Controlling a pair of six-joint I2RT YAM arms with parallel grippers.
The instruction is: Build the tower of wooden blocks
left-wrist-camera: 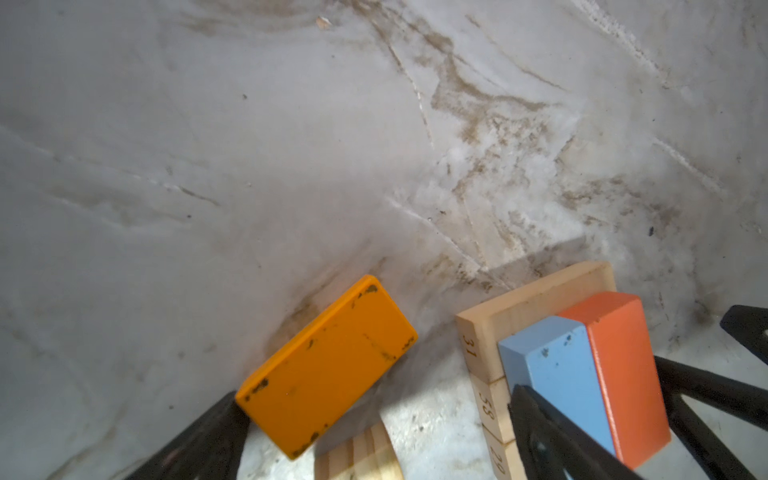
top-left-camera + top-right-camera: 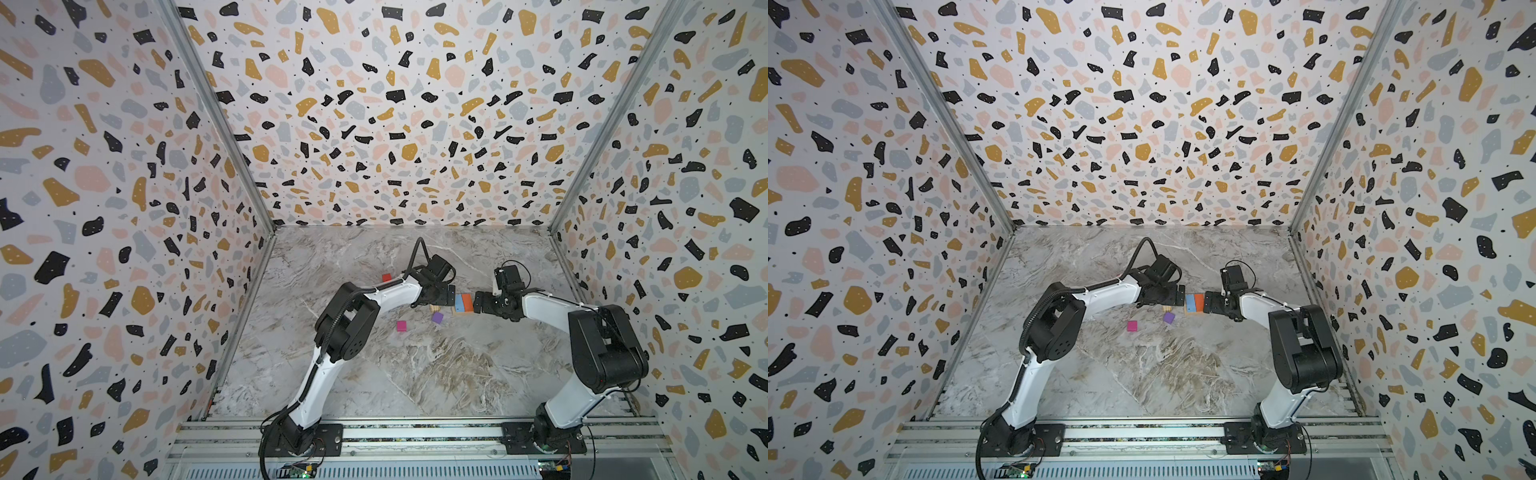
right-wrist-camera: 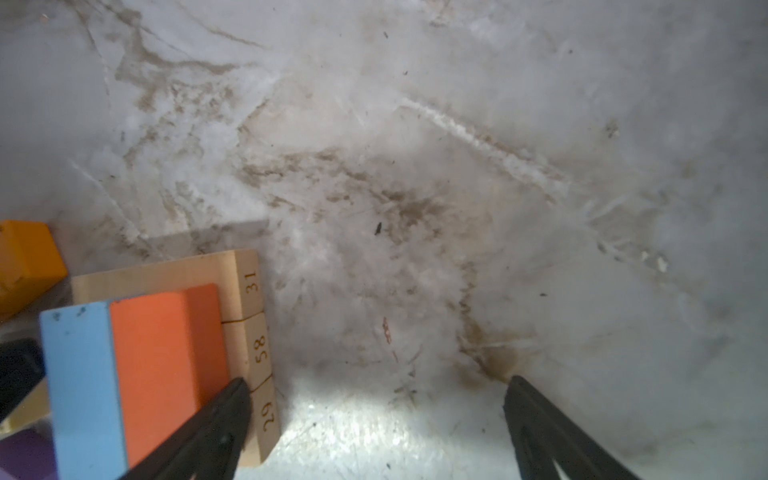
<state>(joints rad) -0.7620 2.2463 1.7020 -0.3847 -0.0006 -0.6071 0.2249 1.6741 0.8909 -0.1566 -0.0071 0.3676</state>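
The tower point(image 2: 463, 303) is a row of tan bars point(image 1: 536, 297) carrying a light blue block point(image 1: 557, 365) and an orange-red block point(image 1: 623, 365) side by side. My left gripper point(image 1: 374, 395) is open beside it. One of its fingers point(image 1: 540, 419) is against the blue block. A tilted yellow-orange block point(image 1: 328, 365) touches the other finger, above a tan block point(image 1: 357, 457). My right gripper point(image 3: 374, 415) is open on the tower's other side with nothing between its fingers. One right finger point(image 3: 224, 415) is at the orange-red block point(image 3: 166, 365).
Loose on the marble floor are a red block point(image 2: 387, 277), a magenta cube point(image 2: 401, 326), a purple cube point(image 2: 437, 318) and a tan block point(image 2: 434, 308). Patterned walls enclose three sides. The arm bases sit on a rail point(image 2: 415, 432) at the front.
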